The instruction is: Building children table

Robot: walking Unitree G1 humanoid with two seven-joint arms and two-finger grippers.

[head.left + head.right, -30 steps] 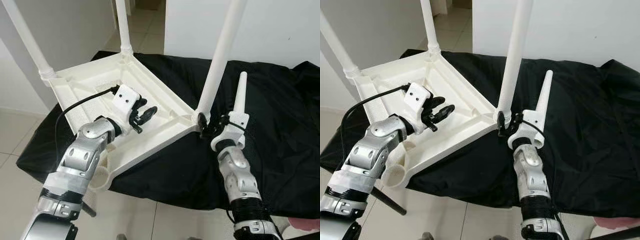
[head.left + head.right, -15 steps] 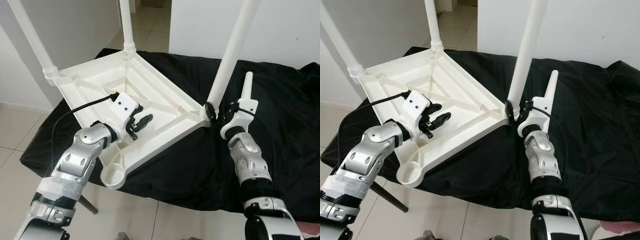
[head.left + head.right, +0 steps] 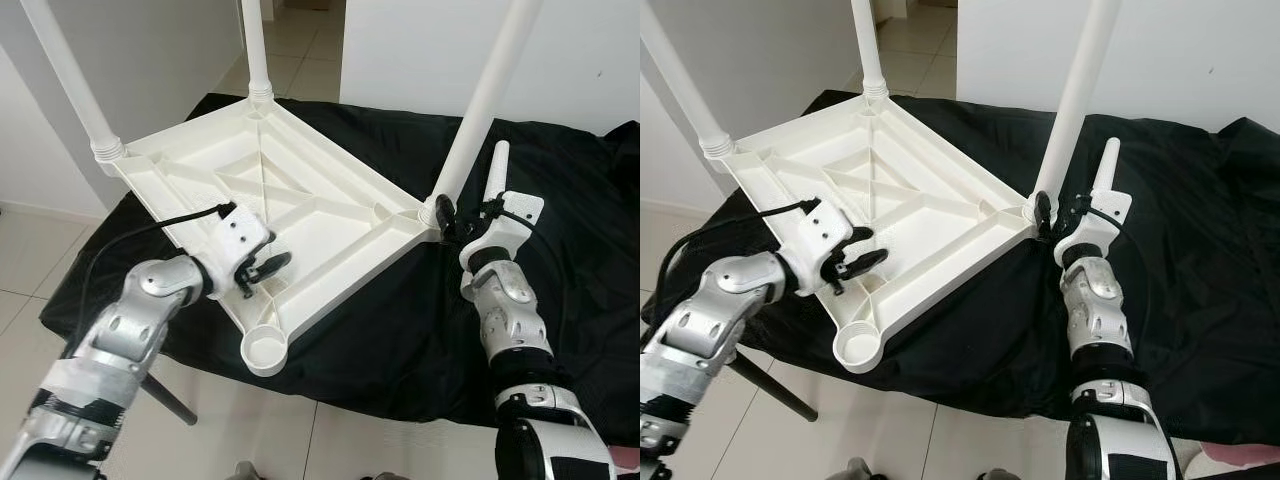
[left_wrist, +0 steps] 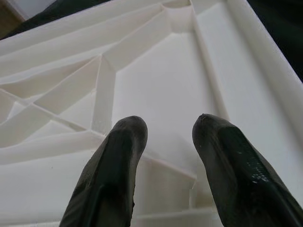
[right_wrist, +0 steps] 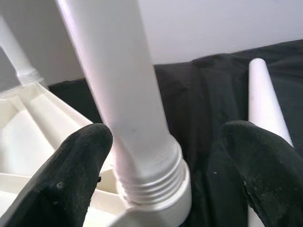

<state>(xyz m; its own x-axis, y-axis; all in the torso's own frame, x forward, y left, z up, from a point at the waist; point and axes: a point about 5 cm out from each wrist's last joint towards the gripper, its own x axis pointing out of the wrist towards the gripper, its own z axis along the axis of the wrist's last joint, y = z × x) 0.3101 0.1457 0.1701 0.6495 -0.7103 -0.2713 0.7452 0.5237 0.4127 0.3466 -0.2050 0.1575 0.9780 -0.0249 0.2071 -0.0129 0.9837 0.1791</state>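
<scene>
A white plastic children's table (image 3: 300, 200) lies upside down on a black cloth. Three white legs stand screwed into its corners: far left (image 3: 70, 85), back (image 3: 254, 45) and right (image 3: 485, 100). The near corner socket (image 3: 265, 350) is empty. A loose white leg (image 3: 497, 170) lies on the cloth beside the right corner. My left gripper (image 3: 262, 272) is open over the ribbed underside (image 4: 156, 80) near the near-left edge. My right gripper (image 3: 441, 212) is open, with its fingers (image 5: 71, 175) on either side of the right leg's threaded base (image 5: 151, 179).
The black cloth (image 3: 400, 320) covers a table whose front edge runs just below the empty socket. Tiled floor (image 3: 250, 440) lies in front and to the left, and white walls (image 3: 420, 50) stand behind. A dark stand leg (image 3: 170, 400) slants under the cloth's front left.
The view has shifted. My left gripper has drawn back from the middle of the underside toward the near-left edge. The right gripper has stayed at the right leg's base.
</scene>
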